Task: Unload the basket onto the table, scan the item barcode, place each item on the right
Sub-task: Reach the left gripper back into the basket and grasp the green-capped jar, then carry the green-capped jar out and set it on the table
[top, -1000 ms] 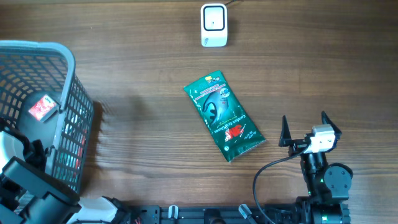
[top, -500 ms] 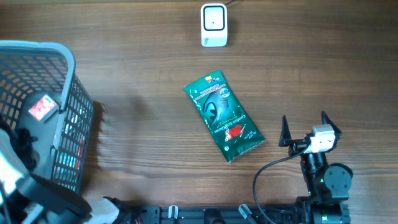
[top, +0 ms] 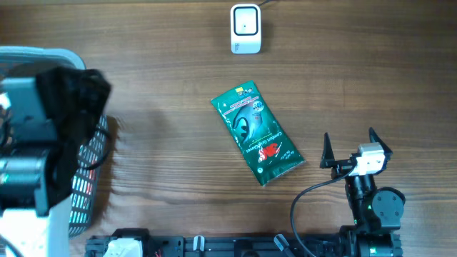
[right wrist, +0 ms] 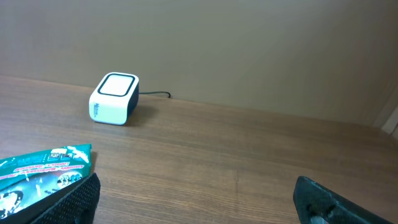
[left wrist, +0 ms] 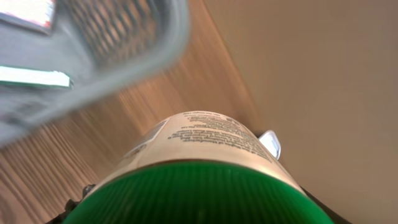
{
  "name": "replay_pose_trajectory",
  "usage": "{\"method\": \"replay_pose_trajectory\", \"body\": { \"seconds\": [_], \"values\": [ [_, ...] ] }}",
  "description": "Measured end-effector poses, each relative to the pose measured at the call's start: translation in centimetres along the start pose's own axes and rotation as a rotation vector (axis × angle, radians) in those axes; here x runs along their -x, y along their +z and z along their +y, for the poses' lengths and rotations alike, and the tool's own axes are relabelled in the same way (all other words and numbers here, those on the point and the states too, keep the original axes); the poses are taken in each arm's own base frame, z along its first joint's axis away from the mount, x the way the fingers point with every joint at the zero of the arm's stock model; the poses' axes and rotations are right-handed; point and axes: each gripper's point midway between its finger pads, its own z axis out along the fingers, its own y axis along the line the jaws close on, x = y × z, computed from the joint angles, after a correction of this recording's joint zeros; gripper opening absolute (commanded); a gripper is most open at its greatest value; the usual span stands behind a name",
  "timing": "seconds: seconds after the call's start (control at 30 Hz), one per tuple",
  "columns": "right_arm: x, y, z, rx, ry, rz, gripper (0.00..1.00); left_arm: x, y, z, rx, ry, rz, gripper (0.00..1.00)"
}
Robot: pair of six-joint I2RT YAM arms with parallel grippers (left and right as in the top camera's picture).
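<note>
Overhead: the left arm [top: 43, 135] has swung up over the basket [top: 50, 51], hiding its pincer, so the pick looks done.

Left wrist: the left pincer [left wrist: 196, 214] pinches a green-lidded jar [left wrist: 205, 140]. The scanner [left wrist: 270, 142] lies well ahead, so the carry comes next.

Right wrist: the right pincer [right wrist: 199, 205] is spread and empty, with the pouch [right wrist: 43, 165] near on its left.

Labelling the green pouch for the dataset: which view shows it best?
Overhead: the whole green pouch shows, lying flat with nothing covering it. The right wrist view catches only one end, at its lower left edge. The left wrist view misses it.
</note>
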Motion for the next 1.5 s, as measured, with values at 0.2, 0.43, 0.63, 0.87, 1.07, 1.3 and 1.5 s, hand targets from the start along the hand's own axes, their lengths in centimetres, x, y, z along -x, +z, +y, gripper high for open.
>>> {"method": "replay_pose_trajectory", "body": {
  "seconds": [0.2,0.43,0.63,0.87,1.07,1.3,1.5],
  "values": [
    [0.0,0.0,0.0,0.0,0.0,0.0,1.0,-11.7,6.0,-0.3,0.217,0.261,0.319,0.58],
    [0.0,0.0,0.0,0.0,0.0,0.0,1.0,-20.4,12.8,2.0,0.497,0.392,0.416,0.61],
    [0.0,0.0,0.0,0.0,0.0,0.0,1.0,-25.3,16.8,3.9,0.491,0.415,0.425,0.64],
    [0.0,0.0,0.0,0.0,0.0,0.0,1.0,-30.4,21.5,10.4,0.451,0.337,0.499,0.75],
    [0.0,0.0,0.0,0.0,0.0,0.0,0.99,-29.4,20.0,10.0,0.477,0.426,0.515,1.0],
    [0.0,0.0,0.0,0.0,0.0,0.0,1.0,-13.7,4.9,-7.4,0.15,0.378,0.181,1.0],
    [0.0,0.0,0.0,0.0,0.0,0.0,0.99,1.8,-6.1,-1.6,0.157,0.025,-0.217,1.0]
  ]
}}
